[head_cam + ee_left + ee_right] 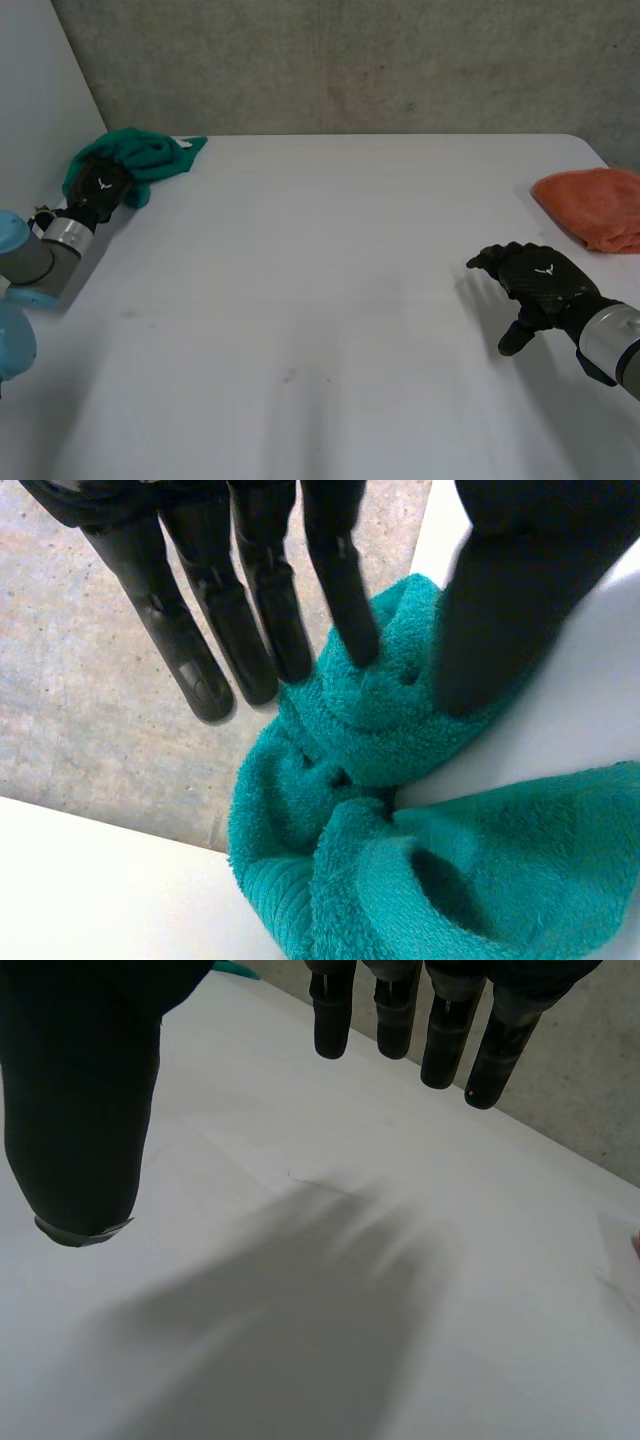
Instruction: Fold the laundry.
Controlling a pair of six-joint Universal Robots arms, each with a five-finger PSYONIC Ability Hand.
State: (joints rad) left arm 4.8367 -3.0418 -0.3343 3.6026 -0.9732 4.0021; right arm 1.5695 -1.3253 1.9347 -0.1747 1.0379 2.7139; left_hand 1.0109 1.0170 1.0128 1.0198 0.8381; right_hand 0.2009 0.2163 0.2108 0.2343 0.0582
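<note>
A crumpled green towel [150, 155] lies at the table's far left corner. My left hand [100, 187] rests on its near end. In the left wrist view one fingertip [355, 630] and the thumb [500, 620] are apart over the towel, pinching nothing, while the other fingers stay straight beyond the cloth, past the table's edge. My right hand [540, 275] hovers above bare table at the right, fingers [440, 1040] spread and holding nothing. An orange towel [595, 205] lies bunched at the far right edge, behind that hand.
The white table [320, 300] stretches bare between the two hands. A grey concrete wall runs along its far edge, and a pale panel stands at the left behind the green towel.
</note>
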